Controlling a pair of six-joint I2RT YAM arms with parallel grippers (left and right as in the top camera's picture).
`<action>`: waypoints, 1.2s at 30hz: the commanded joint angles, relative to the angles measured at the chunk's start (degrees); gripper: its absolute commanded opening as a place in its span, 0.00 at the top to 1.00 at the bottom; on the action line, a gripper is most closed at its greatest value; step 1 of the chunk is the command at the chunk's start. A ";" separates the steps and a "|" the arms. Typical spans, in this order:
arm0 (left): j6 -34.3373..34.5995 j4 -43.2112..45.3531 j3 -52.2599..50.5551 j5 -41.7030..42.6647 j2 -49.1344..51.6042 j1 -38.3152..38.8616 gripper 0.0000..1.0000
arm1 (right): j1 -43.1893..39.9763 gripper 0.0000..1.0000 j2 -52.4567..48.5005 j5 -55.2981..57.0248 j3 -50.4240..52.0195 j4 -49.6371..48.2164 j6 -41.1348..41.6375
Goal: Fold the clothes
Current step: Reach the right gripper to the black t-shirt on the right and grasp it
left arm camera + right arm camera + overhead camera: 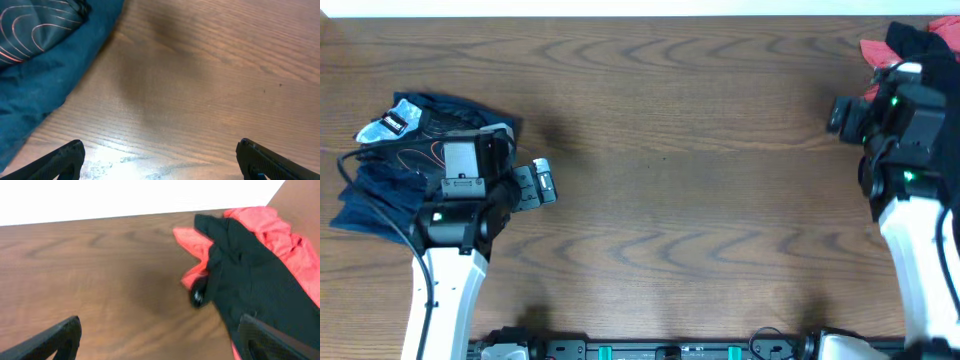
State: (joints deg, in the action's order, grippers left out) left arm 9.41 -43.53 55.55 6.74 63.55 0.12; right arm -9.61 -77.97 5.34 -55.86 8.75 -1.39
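Wood-grain desk [700, 200] carries a navy garment [45, 85] at its left end. At the far right corner the black T-shirt [250, 290] lies crumpled on red cloth [285, 230]. Both the left claw [160, 150] and the right claw [160, 325] gape wide, holding nothing.

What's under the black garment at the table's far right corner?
A red garment lies under the black garment and shows past its top and left edges. How far it reaches underneath, and anything else below, is covered.
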 commanded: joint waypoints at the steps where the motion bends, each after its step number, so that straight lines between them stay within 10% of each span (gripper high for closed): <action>1: 0.76 -0.17 1.05 0.28 0.50 0.17 0.02 | -3.48 0.06 -8.48 1.16 -0.42 -4.04 -0.79; 25: 0.81 -0.59 1.05 0.31 0.44 0.20 0.02 | -10.49 0.27 -41.29 10.32 -0.87 -36.17 10.75; 30: 0.81 -0.59 1.05 0.31 0.44 0.20 0.02 | -11.39 0.52 -44.48 9.18 -3.04 -37.55 11.45; 33: 0.81 -0.59 1.05 0.31 0.44 0.20 0.02 | -11.39 0.96 -45.38 9.16 -3.96 -37.62 11.47; 36: 0.81 -0.59 1.05 0.31 0.44 0.20 0.02 | -11.37 0.99 -44.81 7.56 -4.50 -37.68 11.21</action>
State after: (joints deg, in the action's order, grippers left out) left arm 9.43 -43.81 55.55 7.01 63.99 0.12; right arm -20.88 -122.63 13.93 -59.07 -28.82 9.41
